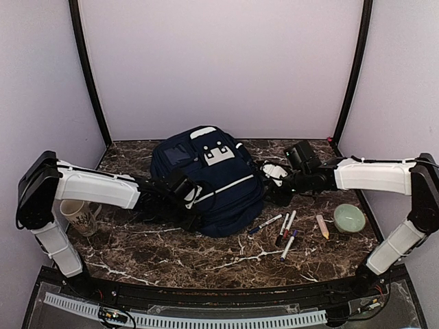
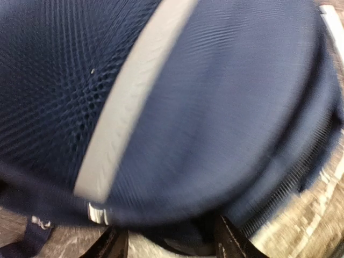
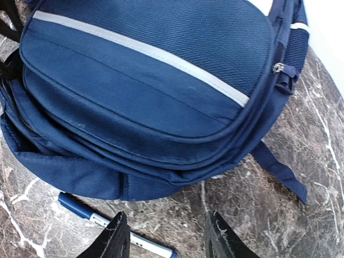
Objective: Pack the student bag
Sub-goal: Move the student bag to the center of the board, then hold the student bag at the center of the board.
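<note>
The right end effector (image 3: 166, 228) hangs released, its fingers apart over the bench (image 3: 258, 215). A marker (image 3: 94, 216) lies just ahead of it, and the bag (image 3: 150, 97) lies flat right beyond. The left end effector (image 2: 172, 239) has its fingers spread, pressed close against the bag's mesh side; I cannot tell whether it grips fabric.

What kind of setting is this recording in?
Probably a lab test booth: plain pale walls enclose a marble-patterned table, with the student bag, markers and a mug staged as props.
</note>
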`<action>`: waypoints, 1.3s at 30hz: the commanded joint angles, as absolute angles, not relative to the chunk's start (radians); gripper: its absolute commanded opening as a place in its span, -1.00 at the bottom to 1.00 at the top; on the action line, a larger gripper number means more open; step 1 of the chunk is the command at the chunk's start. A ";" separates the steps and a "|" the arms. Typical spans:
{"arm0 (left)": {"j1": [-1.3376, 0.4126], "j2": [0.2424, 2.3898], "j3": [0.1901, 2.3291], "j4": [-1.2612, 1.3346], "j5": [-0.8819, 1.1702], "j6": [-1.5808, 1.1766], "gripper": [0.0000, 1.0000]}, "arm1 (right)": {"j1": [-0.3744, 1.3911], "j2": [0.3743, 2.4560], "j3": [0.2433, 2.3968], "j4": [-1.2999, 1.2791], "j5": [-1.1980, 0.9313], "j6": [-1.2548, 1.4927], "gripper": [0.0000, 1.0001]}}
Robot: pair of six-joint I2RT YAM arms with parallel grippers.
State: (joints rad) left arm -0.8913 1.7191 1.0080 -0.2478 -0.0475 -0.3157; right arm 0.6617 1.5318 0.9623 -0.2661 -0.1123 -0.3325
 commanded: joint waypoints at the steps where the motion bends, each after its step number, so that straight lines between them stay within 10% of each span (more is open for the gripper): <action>1: -0.913 1.501 0.949 -0.291 0.023 -0.200 0.15 | 0.640 1.491 0.957 -0.265 -0.168 -0.363 -0.04; 20: -0.716 1.257 0.572 0.031 -0.065 -0.253 0.30 | 0.653 1.916 1.522 -0.333 -0.634 -0.211 -0.18; 39: -0.621 1.533 0.542 0.301 0.112 -0.150 0.05 | 0.659 2.315 1.797 -0.455 -0.524 -0.066 -0.26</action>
